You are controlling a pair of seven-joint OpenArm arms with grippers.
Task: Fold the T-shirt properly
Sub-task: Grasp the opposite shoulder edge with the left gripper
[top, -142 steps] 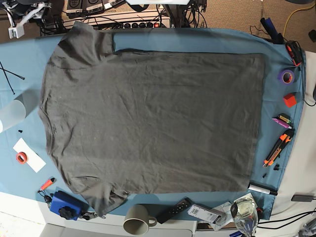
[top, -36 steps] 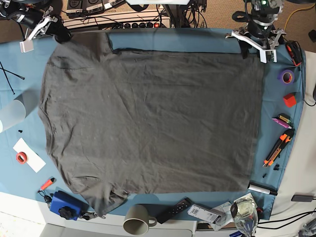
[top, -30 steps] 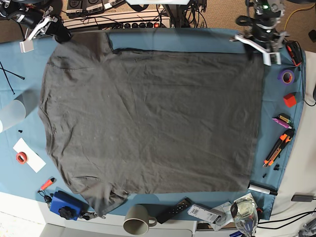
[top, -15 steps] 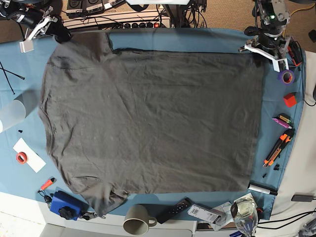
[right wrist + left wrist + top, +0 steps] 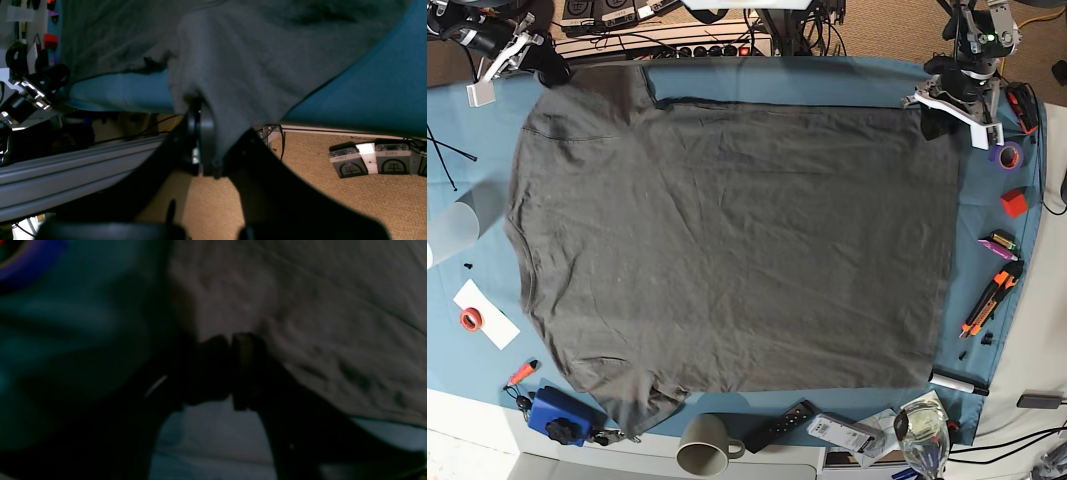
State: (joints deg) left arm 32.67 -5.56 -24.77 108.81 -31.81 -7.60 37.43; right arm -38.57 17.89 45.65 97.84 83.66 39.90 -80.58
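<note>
The dark grey T-shirt lies spread flat on the blue-teal table cloth, neck side to the left. My right gripper is at the far left corner, shut on the sleeve; in the right wrist view the fabric drapes from between its fingers off the table edge. My left gripper sits on the far right hem corner. In the dark, blurred left wrist view its pads are closing at the shirt's edge, with creases running into them.
A purple tape roll, a red block and an orange knife lie along the right edge. A mug, a remote and a blue box sit at the front. A translucent cup stands at the left.
My left gripper has moved down onto the shirt's far right hem corner. My right gripper has closed on the sleeve. The shirt has not shifted.
</note>
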